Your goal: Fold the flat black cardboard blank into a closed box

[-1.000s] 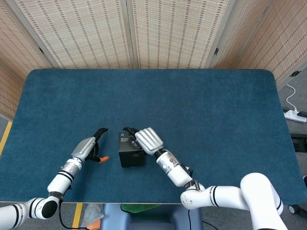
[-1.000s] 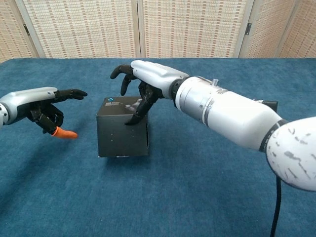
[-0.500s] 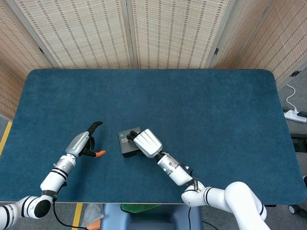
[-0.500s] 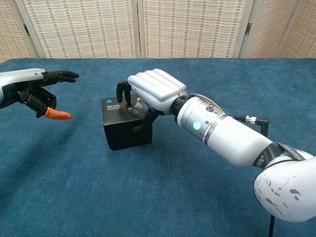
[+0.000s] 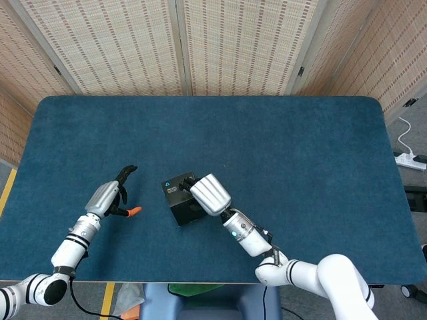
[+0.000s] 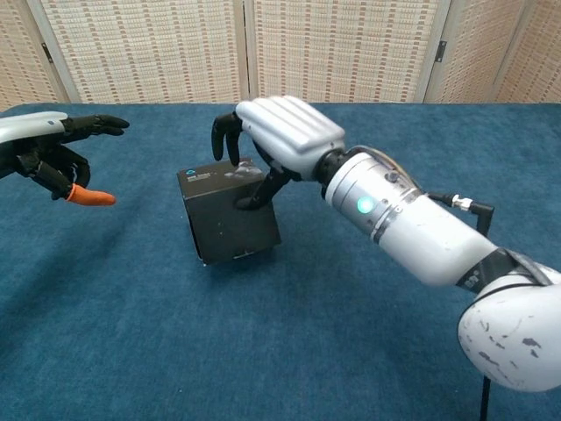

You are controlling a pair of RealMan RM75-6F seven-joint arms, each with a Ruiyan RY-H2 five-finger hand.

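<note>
The black cardboard box (image 5: 179,200) (image 6: 230,226) stands folded up near the table's front middle, tilted on one lower edge. My right hand (image 5: 209,194) (image 6: 282,139) grips it from above, dark fingers curled over its top and the thumb against its front side. My left hand (image 5: 109,197) (image 6: 46,146) hovers to the left of the box, well apart from it, fingers spread and holding nothing. Its orange thumb tip (image 5: 133,211) (image 6: 88,197) points toward the box.
Blue cloth covers the table (image 5: 267,147). Woven screens (image 5: 220,47) stand behind its far edge. A white power strip (image 5: 408,160) lies on the floor at the right. The front edge (image 5: 200,283) runs close under both forearms.
The right hand has closed over the box top, then turned and tilted the box. The left hand has drawn back to the left, away from the box.
</note>
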